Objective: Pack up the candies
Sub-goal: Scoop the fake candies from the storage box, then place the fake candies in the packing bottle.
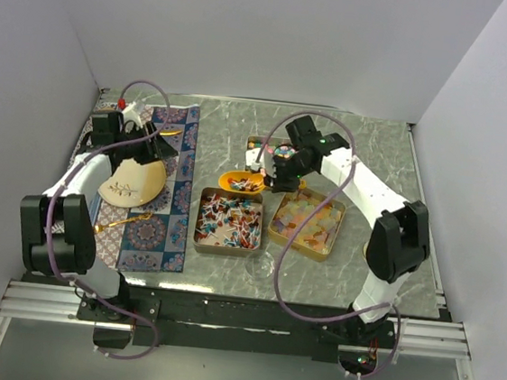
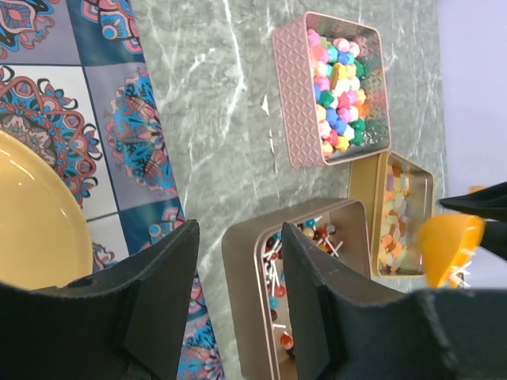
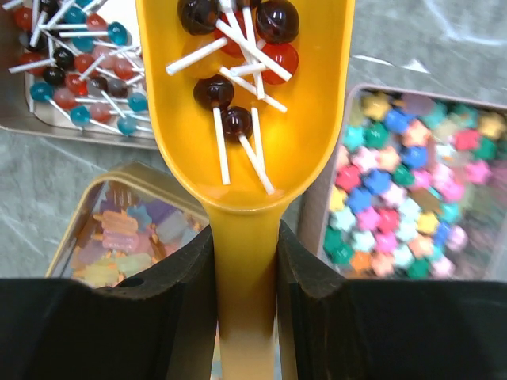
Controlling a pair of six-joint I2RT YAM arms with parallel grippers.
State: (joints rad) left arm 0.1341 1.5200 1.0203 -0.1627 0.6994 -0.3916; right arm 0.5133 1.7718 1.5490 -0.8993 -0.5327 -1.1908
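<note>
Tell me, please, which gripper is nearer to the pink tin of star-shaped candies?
Right. The right gripper, holding the yellow scoop, hovers beside the pink tin; the left gripper is well away, by the yellow plate on the mat.

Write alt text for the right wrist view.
The right gripper clamps the handle of a yellow scoop carrying a few lollipops. Below it on the marbled table sit a lollipop tin upper left, a tin of pastel sweets lower left and a tin of bright star-shaped sweets right.

Lab test booth: plain white walls (image 1: 251, 36), marble-look tabletop (image 1: 384, 158), aluminium mounting rail (image 1: 442, 337).
</note>
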